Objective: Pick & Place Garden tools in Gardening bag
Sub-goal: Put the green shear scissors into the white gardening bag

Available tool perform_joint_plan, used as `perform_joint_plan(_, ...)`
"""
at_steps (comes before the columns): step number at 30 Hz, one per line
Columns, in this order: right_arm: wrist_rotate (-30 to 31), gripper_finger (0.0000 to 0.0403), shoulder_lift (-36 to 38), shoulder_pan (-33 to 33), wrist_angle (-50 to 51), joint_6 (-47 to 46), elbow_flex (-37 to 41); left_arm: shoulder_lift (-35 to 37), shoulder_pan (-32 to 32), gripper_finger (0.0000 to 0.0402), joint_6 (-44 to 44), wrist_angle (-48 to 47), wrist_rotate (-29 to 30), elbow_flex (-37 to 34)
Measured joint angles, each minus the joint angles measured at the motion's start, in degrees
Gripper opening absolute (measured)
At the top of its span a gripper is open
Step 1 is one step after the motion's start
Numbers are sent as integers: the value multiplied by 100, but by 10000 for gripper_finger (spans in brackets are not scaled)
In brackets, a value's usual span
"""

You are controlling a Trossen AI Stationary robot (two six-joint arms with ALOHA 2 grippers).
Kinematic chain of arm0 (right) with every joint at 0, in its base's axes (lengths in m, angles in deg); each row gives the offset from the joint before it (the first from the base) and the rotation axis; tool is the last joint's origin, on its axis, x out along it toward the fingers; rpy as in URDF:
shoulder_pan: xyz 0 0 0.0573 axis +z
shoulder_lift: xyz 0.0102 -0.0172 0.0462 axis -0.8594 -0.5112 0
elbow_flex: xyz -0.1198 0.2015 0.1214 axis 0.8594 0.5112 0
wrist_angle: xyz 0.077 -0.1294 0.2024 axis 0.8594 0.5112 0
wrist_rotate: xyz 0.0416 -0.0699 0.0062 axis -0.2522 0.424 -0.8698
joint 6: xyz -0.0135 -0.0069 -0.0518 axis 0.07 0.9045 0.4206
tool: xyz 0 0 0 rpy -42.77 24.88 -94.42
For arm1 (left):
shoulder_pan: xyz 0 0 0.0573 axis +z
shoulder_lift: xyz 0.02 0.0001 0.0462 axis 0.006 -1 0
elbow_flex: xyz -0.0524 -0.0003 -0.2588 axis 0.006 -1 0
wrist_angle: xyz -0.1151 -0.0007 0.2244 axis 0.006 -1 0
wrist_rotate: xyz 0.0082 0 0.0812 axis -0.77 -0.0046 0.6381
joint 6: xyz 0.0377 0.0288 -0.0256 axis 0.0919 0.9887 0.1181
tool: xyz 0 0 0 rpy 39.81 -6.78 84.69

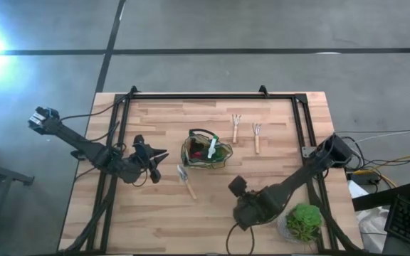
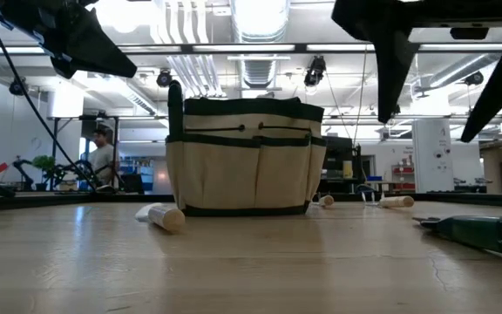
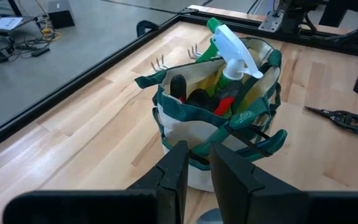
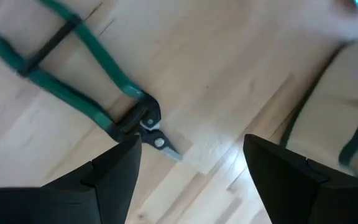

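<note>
The gardening bag (image 1: 205, 149) stands upright mid-table, khaki with green trim in the left wrist view (image 3: 216, 124). A green spray bottle with a white top (image 3: 232, 53), a red-and-black tool (image 3: 222, 106) and a black handle stick out of it. A green-handled pruner (image 4: 98, 93) lies flat on the wood, also seen in the low view (image 2: 486, 234). My right gripper (image 4: 191, 155) hangs wide open just above the pruner's jaw end, pointing steeply down, touching nothing. My left gripper (image 3: 199, 171) hovers left of the bag with a narrow gap and nothing in it.
A wooden-handled trowel (image 1: 186, 181) lies flat near the bag's front left. Two wooden-handled forks (image 1: 236, 128) (image 1: 257, 137) lie beyond the bag on the right. A bushy potted plant (image 1: 305, 222) stands at the near right corner. A black frame (image 1: 212, 96) borders the table.
</note>
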Motion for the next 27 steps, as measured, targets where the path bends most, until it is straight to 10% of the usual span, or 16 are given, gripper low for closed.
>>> perform_joint_plan(12, 7, 257, -1011, 105, 178, 1731, -742, 0, 1, 67, 4, -38, -2, 0)
perform_joint_plan(27, -977, 212, -1713, 374, 65, 1015, -1240, 0, 0, 67, 192, -120, -4, 0)
